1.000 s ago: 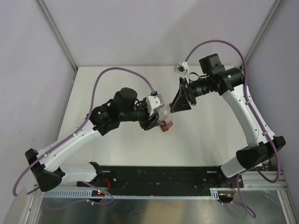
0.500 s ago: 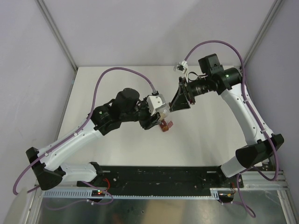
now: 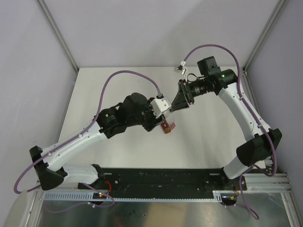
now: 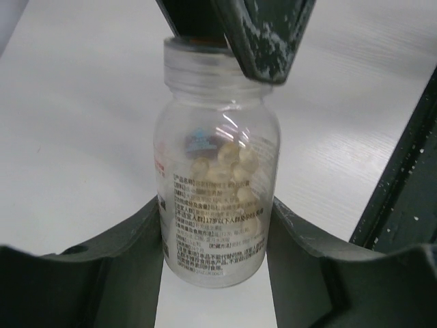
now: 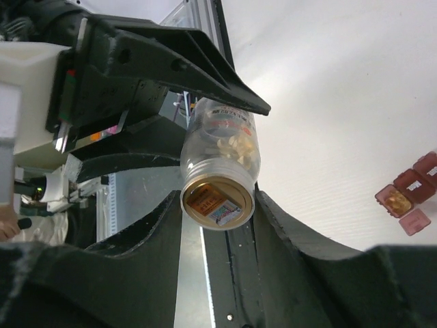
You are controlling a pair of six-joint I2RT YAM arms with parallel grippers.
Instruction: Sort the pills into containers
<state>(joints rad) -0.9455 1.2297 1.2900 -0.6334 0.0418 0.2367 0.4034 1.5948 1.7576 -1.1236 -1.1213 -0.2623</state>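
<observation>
Above the middle of the table (image 3: 208,137), your two arms meet nose to nose. The left arm (image 3: 80,139) reaches in from the near left and the right arm (image 3: 246,113) bends round from the far right, so each can take one end of the same thing.

Your left gripper (image 4: 216,212) is closed on the body of a clear bottle (image 4: 198,205), with a finger pressed to each side. It holds the bottle off the table, probably as the steady hand. Your right gripper (image 5: 217,198) sits narrow around the bottle's mouth, its fingers right at the rim on both sides. I cannot tell whether it is actually clamping. That hold looks meant for working the top while the body is braced. The mouth shows a gold ring with something orange and white inside, and I can't say whether that is a seal.

Just below the left gripper, the containers (image 3: 166,126) rest on the table. They are a dark red strip placed near enough for pouring. One compartment already shows orange fill and a lid lies open beside it.

Most pills (image 4: 235,160) are inside the bottle, pale and heaped in its middle.
</observation>
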